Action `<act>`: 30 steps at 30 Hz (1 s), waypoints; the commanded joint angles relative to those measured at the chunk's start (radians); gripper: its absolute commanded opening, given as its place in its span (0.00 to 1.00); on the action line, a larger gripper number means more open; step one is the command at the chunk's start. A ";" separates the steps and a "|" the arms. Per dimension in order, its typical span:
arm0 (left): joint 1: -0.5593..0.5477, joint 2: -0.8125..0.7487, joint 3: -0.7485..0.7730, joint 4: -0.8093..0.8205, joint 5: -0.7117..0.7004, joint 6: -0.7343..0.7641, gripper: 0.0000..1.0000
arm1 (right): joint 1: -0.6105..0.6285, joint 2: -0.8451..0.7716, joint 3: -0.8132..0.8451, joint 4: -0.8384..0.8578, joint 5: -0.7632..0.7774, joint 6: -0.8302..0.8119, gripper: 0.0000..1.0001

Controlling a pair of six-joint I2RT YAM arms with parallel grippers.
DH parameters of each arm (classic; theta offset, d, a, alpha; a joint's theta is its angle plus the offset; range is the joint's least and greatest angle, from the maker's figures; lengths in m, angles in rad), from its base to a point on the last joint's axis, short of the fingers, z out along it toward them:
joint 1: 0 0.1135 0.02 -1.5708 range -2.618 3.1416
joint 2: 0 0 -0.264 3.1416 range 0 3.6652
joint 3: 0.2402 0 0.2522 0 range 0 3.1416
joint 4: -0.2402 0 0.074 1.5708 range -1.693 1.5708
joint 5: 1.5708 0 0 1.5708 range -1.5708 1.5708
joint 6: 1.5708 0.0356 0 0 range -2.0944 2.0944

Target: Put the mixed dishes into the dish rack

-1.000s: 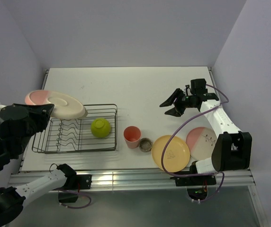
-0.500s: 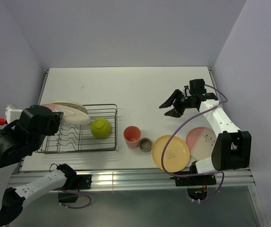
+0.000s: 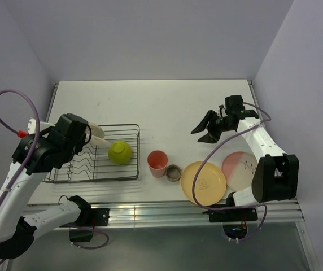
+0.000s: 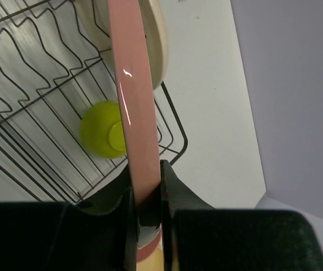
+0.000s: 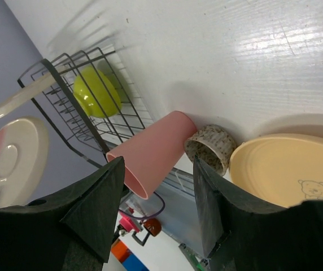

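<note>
My left gripper [image 3: 84,133] [image 4: 146,175] is shut on the pink part of the cream-and-pink plate [image 4: 129,84]. The plate stands on edge over the back-left of the dish rack [image 3: 94,169] [image 4: 31,107], and from above only its cream edge [image 3: 96,131] shows. The yellow-green bowl [image 3: 119,152] [image 5: 96,93] lies in the rack's right end. On the table stand the pink cup [image 3: 157,161] [image 5: 150,155], the tiny grey-brown cup [image 3: 174,172] [image 5: 211,148], the yellow-orange plate [image 3: 204,182] [image 5: 288,169] and the sprig plate [image 3: 239,168]. My right gripper [image 3: 198,135] [image 5: 158,164] hangs open and empty behind them.
The rack's wavy divider wires [image 3: 79,158] run left of the bowl. Walls close the table on the left, back and right. In the right wrist view a cream plate edge [image 5: 20,97] and a cream-and-pink underside [image 5: 9,158] show by the rack.
My left arm has swung down and right, bringing the plate from high at the left down over the rack and turning it on edge. The right gripper has shifted only slightly.
</note>
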State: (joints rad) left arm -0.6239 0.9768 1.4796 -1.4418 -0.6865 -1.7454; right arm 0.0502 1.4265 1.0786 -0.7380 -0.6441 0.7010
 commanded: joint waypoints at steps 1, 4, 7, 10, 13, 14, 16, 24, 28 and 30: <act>0.030 -0.032 -0.008 0.067 -0.065 -0.023 0.00 | 0.007 0.025 0.050 -0.044 0.011 -0.041 0.59; 0.041 -0.032 -0.027 0.067 -0.087 -0.029 0.00 | 0.007 0.037 0.050 -0.052 0.006 -0.046 0.59; 0.049 -0.029 -0.045 0.067 -0.110 -0.042 0.00 | 0.008 0.057 0.053 -0.066 0.001 -0.057 0.59; 0.056 -0.024 -0.068 0.070 -0.128 -0.072 0.00 | 0.020 0.078 0.063 -0.080 0.003 -0.066 0.59; 0.065 -0.033 -0.099 0.101 -0.140 -0.092 0.00 | 0.042 0.098 0.066 -0.084 -0.003 -0.069 0.59; 0.070 -0.035 -0.105 0.110 -0.143 -0.095 0.00 | 0.045 0.107 0.072 -0.086 -0.005 -0.069 0.59; 0.090 -0.027 -0.113 0.119 -0.143 -0.100 0.00 | 0.059 0.118 0.079 -0.093 -0.003 -0.075 0.58; 0.170 0.019 -0.128 0.222 -0.099 -0.040 0.00 | 0.076 0.192 0.130 -0.110 -0.014 -0.087 0.58; 0.226 0.029 -0.142 0.282 -0.062 0.012 0.00 | 0.077 0.221 0.153 -0.118 -0.019 -0.090 0.58; 0.265 0.039 -0.145 0.299 -0.038 0.040 0.00 | 0.077 0.235 0.170 -0.123 -0.016 -0.092 0.58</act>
State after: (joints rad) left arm -0.3962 1.0214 1.3216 -1.2774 -0.7025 -1.7523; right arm 0.1200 1.6485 1.1923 -0.8375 -0.6483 0.6289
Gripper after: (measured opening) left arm 0.194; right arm 0.579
